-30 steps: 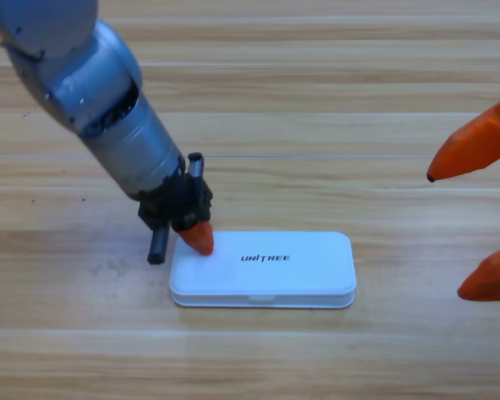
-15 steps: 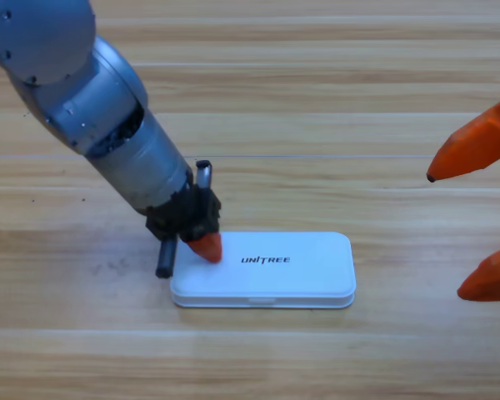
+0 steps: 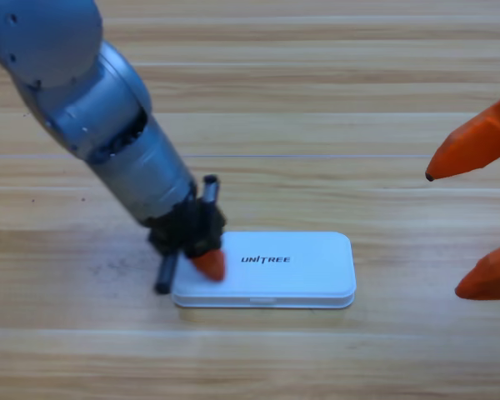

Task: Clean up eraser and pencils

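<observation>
The white case [image 3: 292, 268] lies closed on the table, lid down, with "UNITREE" printed on top. My left gripper [image 3: 208, 265] points down at the case's left end. Its orange tip is moving over the lid near the left edge, shut, with nothing held. At the picture's right edge my right gripper [image 3: 473, 225] waits, open, its two orange jaws far apart and empty. Neither the eraser nor the two pencils can be seen anywhere.
The left arm's grey body [image 3: 108, 125] slants in from the upper left corner over the table. Bare wooden tabletop [image 3: 317, 100] surrounds the case on all sides.
The left gripper has moved a little down and to the right, from the lid's back left corner farther over the lid. The case and the right gripper have stayed put.
</observation>
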